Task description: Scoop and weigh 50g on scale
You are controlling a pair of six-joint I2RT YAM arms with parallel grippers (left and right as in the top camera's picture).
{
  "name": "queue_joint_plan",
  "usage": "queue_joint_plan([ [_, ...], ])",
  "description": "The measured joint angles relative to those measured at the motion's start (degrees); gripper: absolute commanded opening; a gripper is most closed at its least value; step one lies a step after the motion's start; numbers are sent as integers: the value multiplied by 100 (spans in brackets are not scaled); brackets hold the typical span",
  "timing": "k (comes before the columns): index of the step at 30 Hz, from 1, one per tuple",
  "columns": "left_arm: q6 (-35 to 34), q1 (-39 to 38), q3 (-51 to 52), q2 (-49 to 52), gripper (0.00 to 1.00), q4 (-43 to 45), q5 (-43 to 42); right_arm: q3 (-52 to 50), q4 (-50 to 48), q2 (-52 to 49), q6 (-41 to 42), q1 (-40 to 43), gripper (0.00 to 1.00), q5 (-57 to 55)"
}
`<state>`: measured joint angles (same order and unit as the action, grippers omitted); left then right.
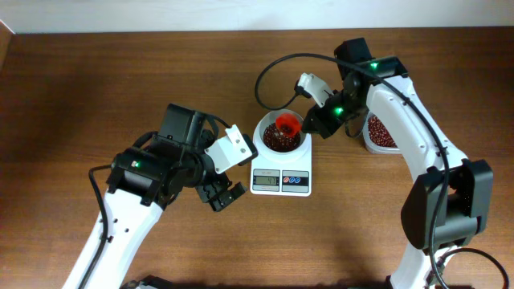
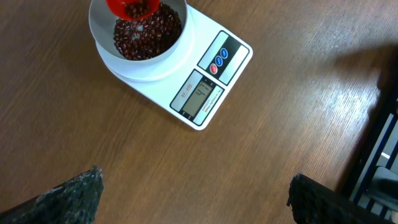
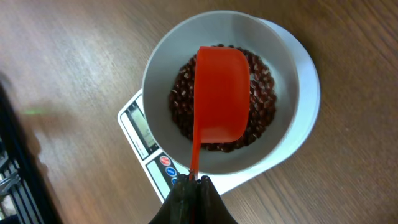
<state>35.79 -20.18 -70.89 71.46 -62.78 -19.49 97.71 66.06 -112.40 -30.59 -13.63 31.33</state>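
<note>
- Overhead view: scale sits about mid-counter, display end toward the near edge.
- Scale is a small white rectangle with a grey LCD. Red and blue buttons sit on a dark panel beside it.
- White bowl covers the far part of the platform and is partly filled with red beans.
- Left jaws are spread wide and empty, high over the counter just off the scale's near-left corner. Not touching it.
- Right jaws are clenched on the handle of a red scoop and hang above the scale's far-right side. The scoop head is over the beans in the bowl.
- Clear tub of beans stands toward the right edge, apart from the scale.
</note>
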Motion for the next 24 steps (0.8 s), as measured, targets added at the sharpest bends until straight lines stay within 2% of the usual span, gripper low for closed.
queue_joint_plan([
  [11,0,0,0,0,99,2,0,0,181,0,0,0,4,485],
  [18,0,0,0,0,99,0,-2,2,-120,0,566,-33,4,57],
  [24,0,0,0,0,99,2,0,2,-264,0,658,-50,4,136],
])
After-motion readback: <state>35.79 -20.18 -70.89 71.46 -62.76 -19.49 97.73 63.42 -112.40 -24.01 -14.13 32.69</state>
